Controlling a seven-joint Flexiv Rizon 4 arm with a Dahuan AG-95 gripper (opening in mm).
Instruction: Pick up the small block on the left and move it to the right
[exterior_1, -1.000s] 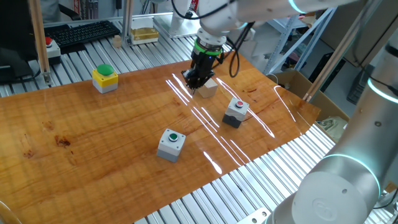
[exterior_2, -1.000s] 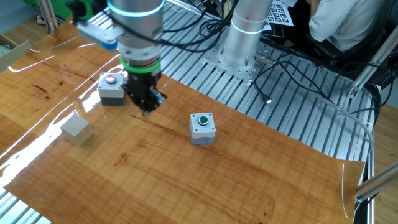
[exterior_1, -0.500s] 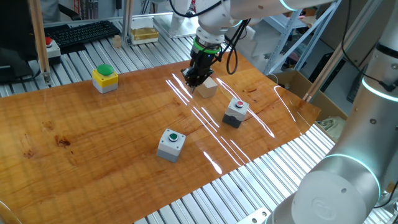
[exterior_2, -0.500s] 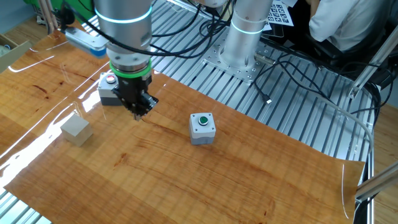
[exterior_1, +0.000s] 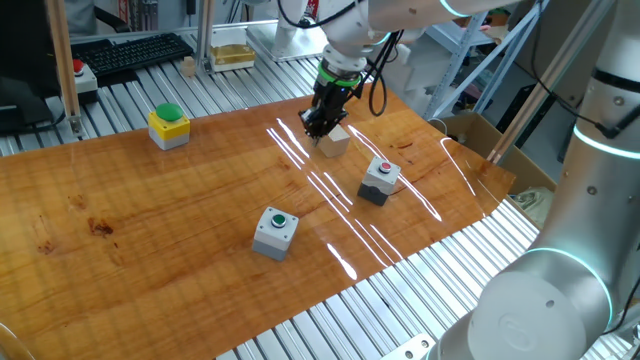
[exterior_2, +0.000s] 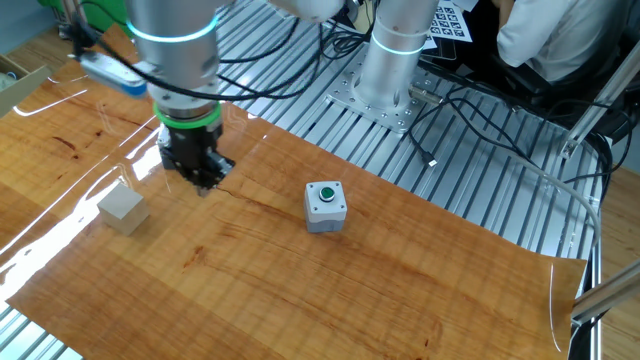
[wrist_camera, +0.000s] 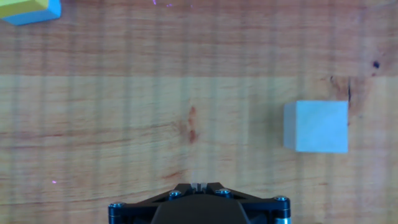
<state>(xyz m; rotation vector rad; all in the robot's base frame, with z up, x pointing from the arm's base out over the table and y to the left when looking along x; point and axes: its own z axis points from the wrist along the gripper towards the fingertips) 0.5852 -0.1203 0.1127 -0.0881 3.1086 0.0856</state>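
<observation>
The small block (exterior_1: 335, 141) is a plain pale wooden cube on the wooden table top. It also shows in the other fixed view (exterior_2: 122, 208) and at the right of the hand view (wrist_camera: 316, 126). My gripper (exterior_1: 313, 131) hovers well above the table a little way off from the block, not touching it. In the other fixed view the gripper (exterior_2: 203, 188) is up and to the right of the block. In the hand view the gripper (wrist_camera: 198, 185) has its fingers together and holds nothing.
A grey box with a red button (exterior_1: 380, 180) stands near the block. A grey box with a green button (exterior_1: 275, 231) also shows in the other fixed view (exterior_2: 325, 205). A yellow box with a green dome (exterior_1: 169, 126) stands far off; its corner (wrist_camera: 28, 9) shows in the hand view.
The gripper has moved across the table toward the block, leftward in the other fixed view. It now hides the red-button box there. The block has not moved.
</observation>
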